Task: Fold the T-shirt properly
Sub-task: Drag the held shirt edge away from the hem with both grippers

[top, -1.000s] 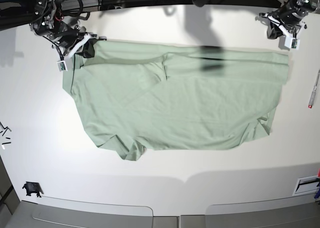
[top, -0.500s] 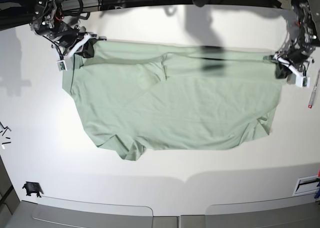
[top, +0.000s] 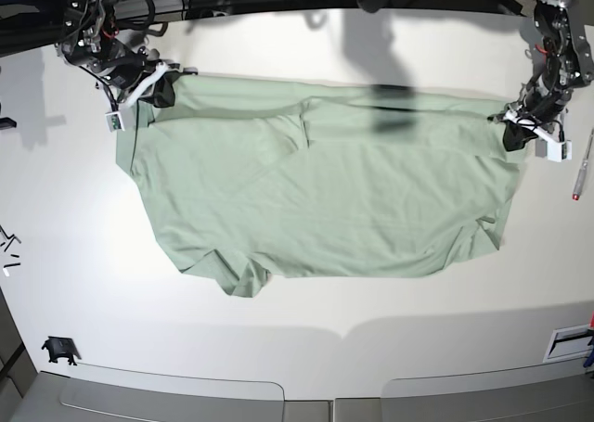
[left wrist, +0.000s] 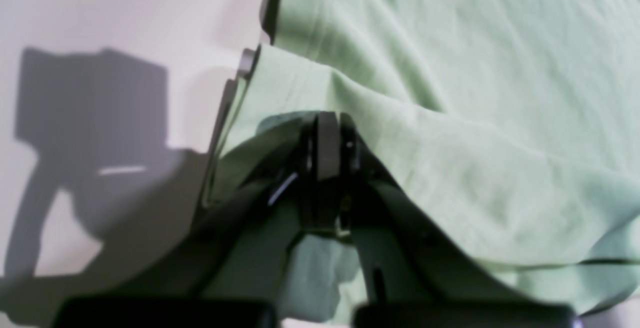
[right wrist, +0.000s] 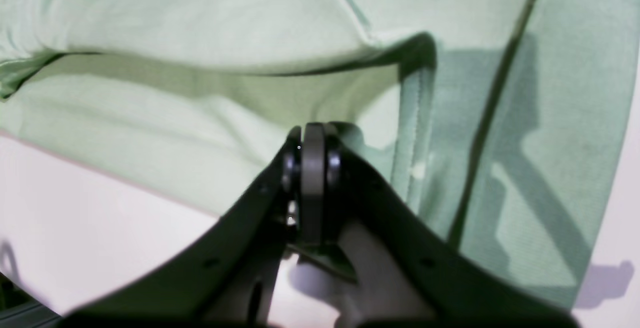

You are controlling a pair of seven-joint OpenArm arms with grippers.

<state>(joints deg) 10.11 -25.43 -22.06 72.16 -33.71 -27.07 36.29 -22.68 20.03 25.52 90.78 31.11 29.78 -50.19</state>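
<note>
The pale mint-green T-shirt lies spread across the white table, wrinkled, with a sleeve bunched at the near left. My right gripper is at the shirt's far left corner, shut on the fabric; in the right wrist view its jaws pinch the cloth beside a hem. My left gripper is at the shirt's far right corner. In the left wrist view it is shut on the shirt's edge, which rises around the fingertips.
A red-tipped pen lies near the table's right edge. A white box sits at the near right, a small black part at the near left, loose black bits at the left edge. Two grey trays line the front.
My left arm came down from the far right corner of the table to the shirt's right corner and drew that corner slightly inward. The right arm has not moved.
</note>
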